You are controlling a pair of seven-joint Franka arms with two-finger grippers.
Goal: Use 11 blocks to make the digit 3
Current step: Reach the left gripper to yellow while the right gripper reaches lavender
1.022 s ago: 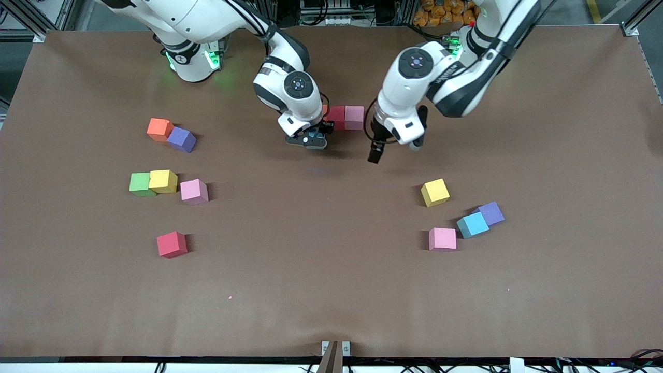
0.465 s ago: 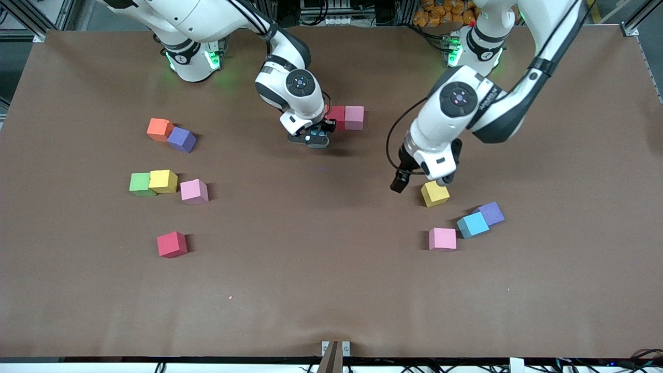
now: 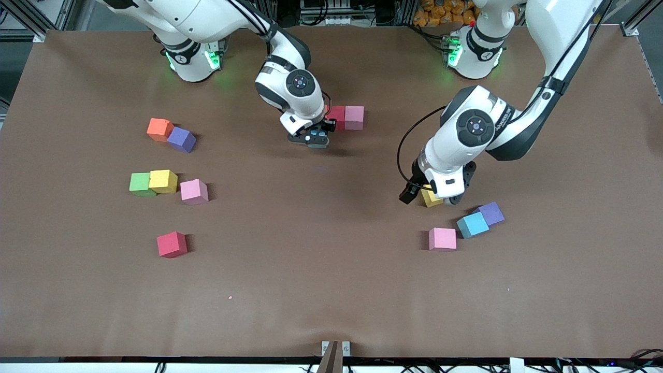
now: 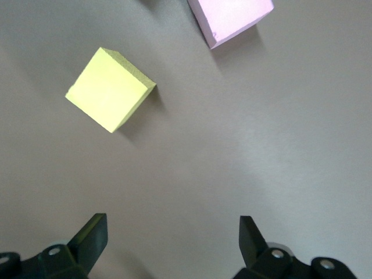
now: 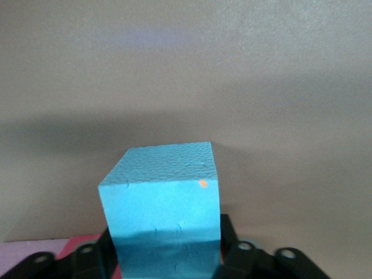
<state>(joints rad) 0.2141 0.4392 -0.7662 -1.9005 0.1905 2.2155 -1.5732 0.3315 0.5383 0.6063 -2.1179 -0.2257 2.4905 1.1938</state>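
Gaping wide, the left claw [image 4: 168, 244] overhangs a matte yellow foam cube [image 4: 110, 89]; right claw's state unclear.

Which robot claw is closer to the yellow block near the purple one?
Left. The left claw is right over that yellow block; the right claw is by the red block.

— What is lying on the brown table [image 3: 331, 269]?

— Toward twelve o'clock, a red cube [image 3: 336, 113] and a pink cube [image 3: 354, 117] are sitting touching. A blue cube [image 5: 160, 197] is showing just beside them; whether it is resting down, I cannot tell.

— And at ten?

— An orange cube [image 3: 159, 129] is touching a purple cube [image 3: 181, 139]. At nine, a green cube [image 3: 139, 184] is touching a yellow cube [image 3: 163, 181], with a second pink cube [image 3: 194, 191] just beside. A second red cube [image 3: 172, 244] is sitting alone at eight.

— Four o'clock?

— A partly hidden yellow block [image 3: 430, 199], a pink block [image 3: 442, 239], and a light blue block [image 3: 472, 225] touching a purple block [image 3: 491, 213].
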